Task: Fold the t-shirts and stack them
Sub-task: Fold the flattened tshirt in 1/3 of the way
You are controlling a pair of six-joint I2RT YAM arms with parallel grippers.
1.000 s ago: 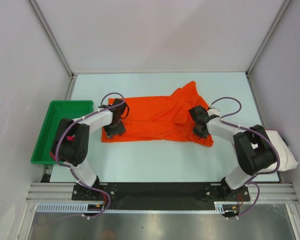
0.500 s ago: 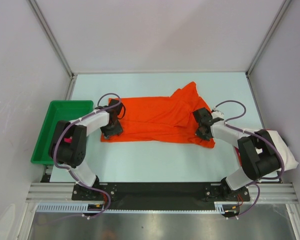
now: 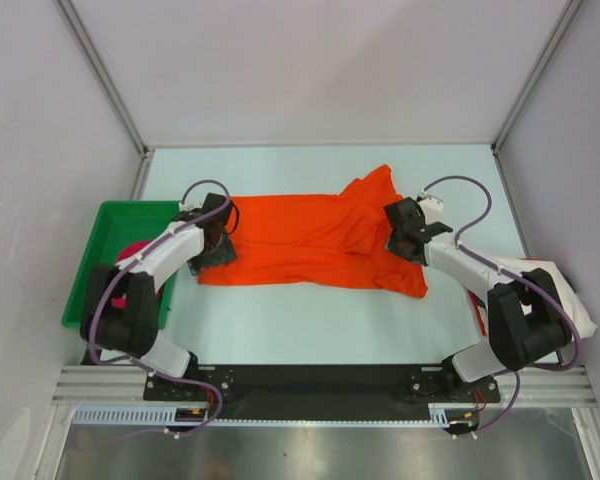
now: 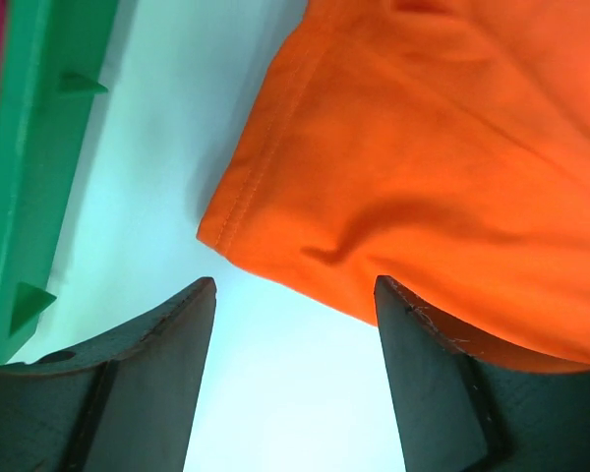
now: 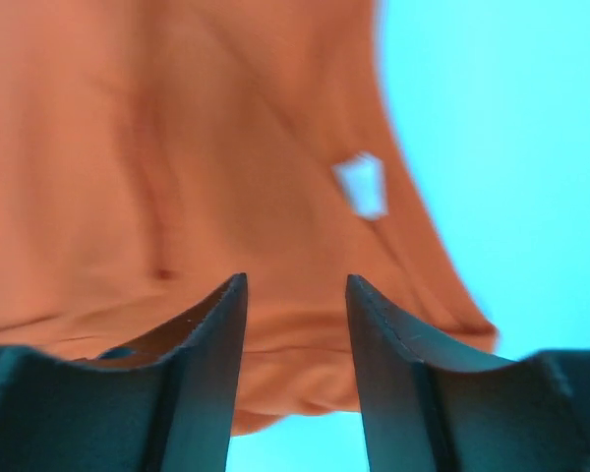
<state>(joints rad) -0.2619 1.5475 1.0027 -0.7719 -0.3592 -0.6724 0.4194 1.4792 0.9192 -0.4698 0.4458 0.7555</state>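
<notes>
The bright orange t-shirt [image 3: 310,240] lies spread across the middle of the table, with a raised fold at its right end. My left gripper [image 3: 208,245] is open at the shirt's left edge; in the left wrist view its fingers [image 4: 167,344] stand over bare table just short of the hem [image 4: 374,197]. My right gripper [image 3: 405,232] is open over the shirt's right part [image 5: 206,177], where a white label [image 5: 362,184] shows. A magenta-pink shirt [image 3: 132,253] lies in the green tray. An off-white shirt [image 3: 565,295] sits at the right edge.
The green plastic tray [image 3: 110,225] stands at the left table edge, close to my left arm; its wall shows in the left wrist view [image 4: 39,147]. Metal frame posts and white walls enclose the table.
Both arms have risen: the left gripper went from on the shirt to its left edge, the right one lifted up off the shirt. The shirt has stretched a little flatter.
</notes>
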